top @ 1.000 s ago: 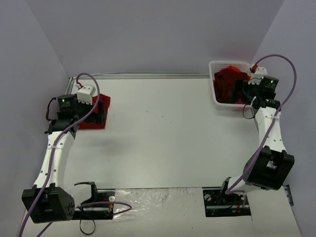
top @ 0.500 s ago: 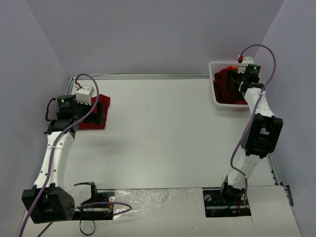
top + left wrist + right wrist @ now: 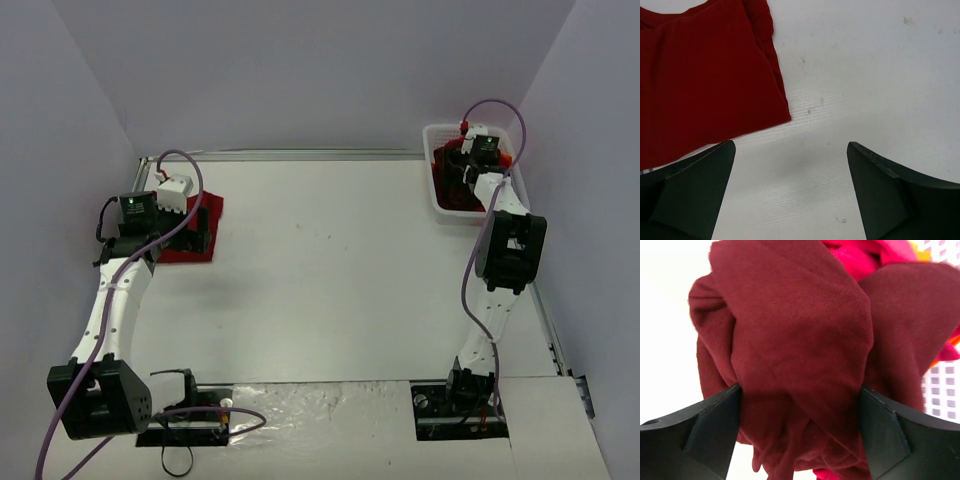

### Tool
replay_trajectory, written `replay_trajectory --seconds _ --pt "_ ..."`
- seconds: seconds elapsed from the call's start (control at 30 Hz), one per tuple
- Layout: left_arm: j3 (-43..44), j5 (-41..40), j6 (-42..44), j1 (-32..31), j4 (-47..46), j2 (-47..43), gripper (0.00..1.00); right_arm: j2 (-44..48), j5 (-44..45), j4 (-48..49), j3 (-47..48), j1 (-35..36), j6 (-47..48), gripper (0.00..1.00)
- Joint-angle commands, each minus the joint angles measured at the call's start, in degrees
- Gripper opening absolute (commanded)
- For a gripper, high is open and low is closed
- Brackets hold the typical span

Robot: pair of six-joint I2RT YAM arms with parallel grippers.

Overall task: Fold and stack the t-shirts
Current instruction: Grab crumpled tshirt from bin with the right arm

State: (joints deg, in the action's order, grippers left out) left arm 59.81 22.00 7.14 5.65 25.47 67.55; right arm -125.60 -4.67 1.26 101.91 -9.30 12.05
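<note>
Right jaws are open wide over a fat wad of the dark maroon t-shirt (image 3: 800,320). The cloth lies loosely between both black fingers (image 3: 695,435) and bulges out above and below them. Just behind that wad a brighter crimson t-shirt (image 3: 865,255) pokes out over the top, and there's a scrap of orange t-shirt (image 3: 923,256) next to it, all up against the white lattice basket (image 3: 940,385). From the overhead cam, the right arm (image 3: 497,290) stands tall and reaches over into that basket, which sits in the far right corner of the bench (image 3: 330,270). The maroon one is not lifted clear of the rest.

Left jaws are released and spread wide, with nothing between them but bare bench. They hang just beside the corner of a folded red t-shirt (image 3: 705,85), which lies flat at the far left side with its neck opening pointing away from the wrist cam. One finger lines up with the shirt's near edge, but it's not clear if it actually touches. The left arm (image 3: 112,300) curves up from its base toward that shirt. The folded one and the basket pile are well apart, on opposite sides of the bench.
</note>
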Motion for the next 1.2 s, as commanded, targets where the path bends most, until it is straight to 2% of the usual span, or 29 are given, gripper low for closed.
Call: replay_trajectory --seconds 0.0,0.13,0.17,0.23,0.27,0.33,0.5,0.73,0.93,1.17 --pt "2.6 -0.2 0.9 0.5 -0.2 -0.2 0.94 -1.0 2.3 1.4 2.3 -0.3 0.3 0.81" --pt "2.4 -0.1 0.9 0.5 -0.2 -0.1 0.94 -1.1 1.8 1.3 2.3 -0.7 -1.0 0.61" --pt "2.4 0.0 0.9 0.5 -0.2 0.0 0.94 -1.1 1.7 1.3 2.3 -0.8 -1.0 0.39" --pt "2.4 0.1 0.9 0.5 -0.2 -0.2 0.94 -1.0 1.6 1.3 2.2 -0.8 -1.2 0.24" --pt "2.4 0.2 0.9 0.5 -0.1 -0.3 0.94 -0.6 1.5 1.3 2.0 -0.7 -1.2 0.08" --pt "2.2 0.4 1.0 0.5 -0.2 -0.5 0.94 0.4 1.1 1.3 1.3 -0.7 -1.2 0.01" --pt "2.2 0.9 0.9 0.5 0.0 -0.7 0.94 4.6 -1.2 0.9 -1.6 -0.8 -2.0 0.0" --pt "2.6 2.6 0.2 0.5 0.1 -0.8 0.94 17.5 0.8 0.2 -8.0 0.4 -2.3 0.0" --pt "2.3 3.1 -0.1 0.5 0.3 -2.0 0.94 23.7 2.7 -1.0 -4.8 0.8 -3.4 0.0" --pt "1.2 2.6 0.2 0.5 -0.2 -3.8 0.94 24.7 2.5 -3.1 -0.8 1.3 -3.6 0.0"
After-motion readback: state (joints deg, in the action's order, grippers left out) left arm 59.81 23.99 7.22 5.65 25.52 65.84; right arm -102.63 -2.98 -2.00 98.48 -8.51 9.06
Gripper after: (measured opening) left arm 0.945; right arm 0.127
